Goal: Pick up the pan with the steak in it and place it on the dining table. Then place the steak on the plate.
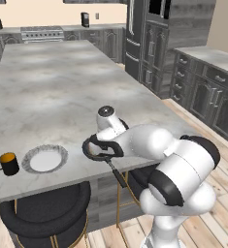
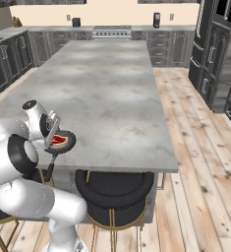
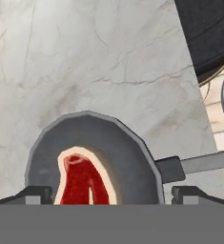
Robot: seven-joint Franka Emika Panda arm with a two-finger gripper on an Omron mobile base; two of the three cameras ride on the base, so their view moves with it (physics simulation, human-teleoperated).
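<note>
One steak (image 3: 82, 178) lies flat in the pan (image 3: 127, 147), red in the middle with a pale fat rim, its long axis running roughly up and down in the hand view. The pan already sits on the dining table (image 1: 52, 92), close to the near short edge, with its straight black handle (image 3: 199, 164) sticking out past that edge toward the stools; in the hand view the handle points off to the right.

The gripper (image 3: 111, 194) hangs directly over the pan with its jaws spread wide and nothing between them. One fingertip stands to the left of the steak and the other to the right, near where the handle joins the pan, so the open span crosses the meat's shorter width. That looks like a fair line for a pinch straight down, though I cannot tell how far above the steak the tips are.

The plate (image 1: 43, 159) rests on the same table edge, well to the left of the pan in the left base view, with a small black mug (image 1: 8, 164) just beyond it. So the first half of the task seems done, and once the steak is lifted the carry has to run sideways along the table edge toward the plate.
</note>
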